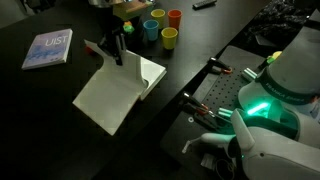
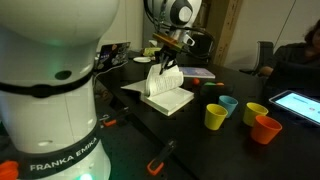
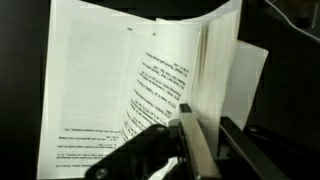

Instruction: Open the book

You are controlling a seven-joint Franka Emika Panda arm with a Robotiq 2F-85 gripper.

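Note:
The book [image 1: 112, 92] lies open on the black table, showing white pages; its tan cover is hidden. In the other exterior view it is a white open block [image 2: 168, 96]. My gripper [image 1: 117, 52] stands over the book's far part and also shows in an exterior view [image 2: 165, 64]. In the wrist view a sheaf of printed pages [image 3: 150, 70] stands upright, and its edge runs between my two dark fingers [image 3: 205, 116], which are shut on it. The pages on the left curve away from the fingers.
A thin blue-grey book [image 1: 48, 48] lies beyond the open book. Several coloured cups [image 1: 160, 26] stand near the table's back, also seen in an exterior view [image 2: 240, 115]. A tablet [image 2: 300, 104] and the robot base [image 2: 55, 90] flank the table.

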